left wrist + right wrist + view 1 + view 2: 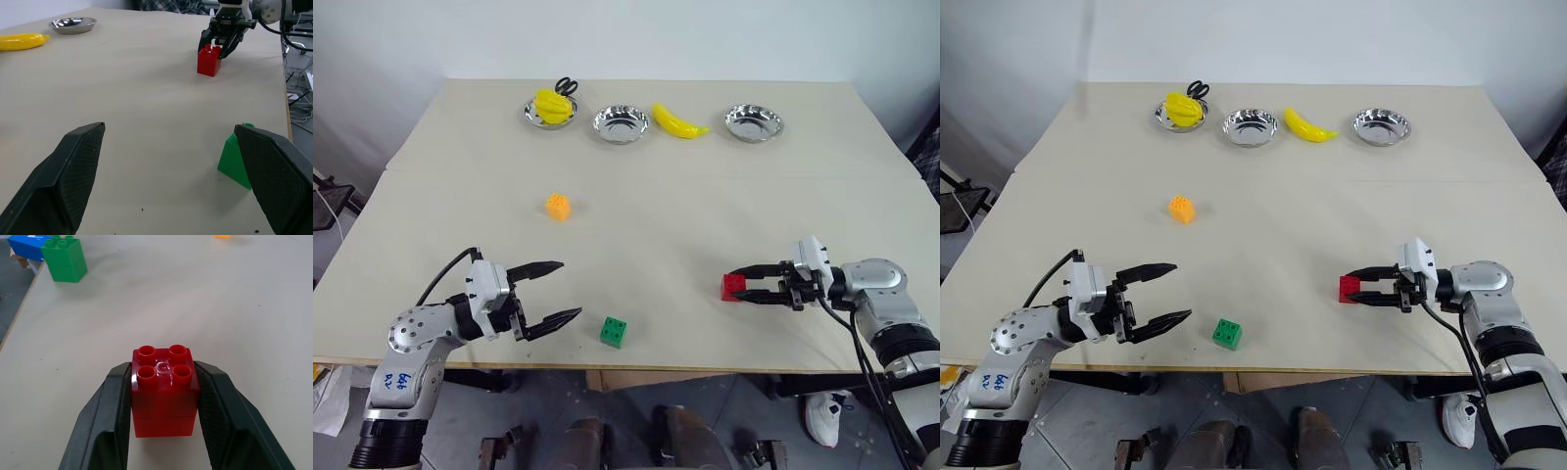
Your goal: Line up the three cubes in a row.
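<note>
Right gripper (164, 396) clamped tight on the red cube (163, 391), one pad on each side face, cube resting on the table (705, 196) at 4 o'clock. Left gripper (551, 291) spread wide, holding nothing, at 8 o'clock. Green cube (614, 331) just beside its lower finger; orange cube (558, 207) at 10 o'clock, well apart. Risk: dragging red along the surface, likely twisting it in the pads and ending skewed.

Three little studded brick cubes on the table, all upright. Red cube (164, 391) sits around 4 o'clock, pinched between two black fingers. Green cube (614, 332) is near the front edge at about 6 o'clock. Orange cube (558, 207) is well apart from both, roughly 10 o'clock off centre.
</note>
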`<action>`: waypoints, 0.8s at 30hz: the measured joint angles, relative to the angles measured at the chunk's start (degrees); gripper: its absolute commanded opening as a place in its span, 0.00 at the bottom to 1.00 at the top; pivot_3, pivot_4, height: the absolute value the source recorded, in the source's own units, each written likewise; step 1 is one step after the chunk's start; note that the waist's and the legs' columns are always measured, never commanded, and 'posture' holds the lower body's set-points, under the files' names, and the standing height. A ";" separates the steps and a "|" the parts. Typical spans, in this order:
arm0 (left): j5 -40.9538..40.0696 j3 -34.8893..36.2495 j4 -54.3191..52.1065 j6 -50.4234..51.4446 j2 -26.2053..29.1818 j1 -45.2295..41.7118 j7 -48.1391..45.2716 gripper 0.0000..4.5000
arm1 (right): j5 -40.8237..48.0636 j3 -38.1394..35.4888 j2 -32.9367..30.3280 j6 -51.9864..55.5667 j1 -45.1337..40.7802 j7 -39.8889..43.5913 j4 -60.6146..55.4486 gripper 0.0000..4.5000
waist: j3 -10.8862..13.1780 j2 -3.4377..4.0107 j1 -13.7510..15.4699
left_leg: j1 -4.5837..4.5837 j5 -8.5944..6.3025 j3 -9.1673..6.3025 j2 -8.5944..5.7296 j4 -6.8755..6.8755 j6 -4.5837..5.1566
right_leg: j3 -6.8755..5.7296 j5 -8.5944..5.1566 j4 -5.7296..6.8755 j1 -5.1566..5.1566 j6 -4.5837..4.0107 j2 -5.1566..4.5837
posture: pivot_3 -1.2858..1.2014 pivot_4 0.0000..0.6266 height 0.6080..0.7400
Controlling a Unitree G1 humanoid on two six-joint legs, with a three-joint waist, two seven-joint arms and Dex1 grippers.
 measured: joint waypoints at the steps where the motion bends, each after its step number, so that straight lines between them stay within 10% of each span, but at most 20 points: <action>1: -0.04 0.00 0.00 0.00 0.00 0.01 0.00 1.00 | -0.49 0.00 0.06 -0.01 -0.54 0.00 0.53 0.33 | 0.00 0.00 -0.02 | 0.00 0.00 0.00 0.00 0.00 0.00 | 0.00 0.00 0.00 0.00 0.00 0.00 | 0.52 0.24 1.00; 4: -0.24 0.04 0.00 0.00 0.00 0.28 0.00 1.00 | -1.40 -0.29 0.35 0.06 -1.47 0.01 1.69 0.33 | 0.00 0.00 0.00 | 0.01 0.00 0.00 0.00 0.00 0.00 | 0.00 0.00 0.00 0.02 0.00 0.00 | 0.52 0.24 1.00; 13: -0.39 0.07 0.50 0.00 0.02 0.17 -0.04 1.00 | -2.30 0.25 0.21 2.78 -1.03 -0.04 1.60 0.98 | 0.00 0.00 -0.04 | -0.03 0.00 -0.01 0.00 0.00 0.00 | -0.01 0.00 0.02 -0.04 0.00 0.00 | 0.52 0.24 1.00; 24: -0.43 0.48 1.73 -0.29 0.14 1.01 -0.66 1.00 | 1.40 -0.72 -6.18 4.00 0.99 -0.07 -4.93 0.99 | 0.00 0.00 0.08 | -0.06 -0.01 -0.03 0.01 -0.02 0.00 | -0.03 0.00 0.00 -0.07 0.00 0.00 | 0.52 0.24 1.00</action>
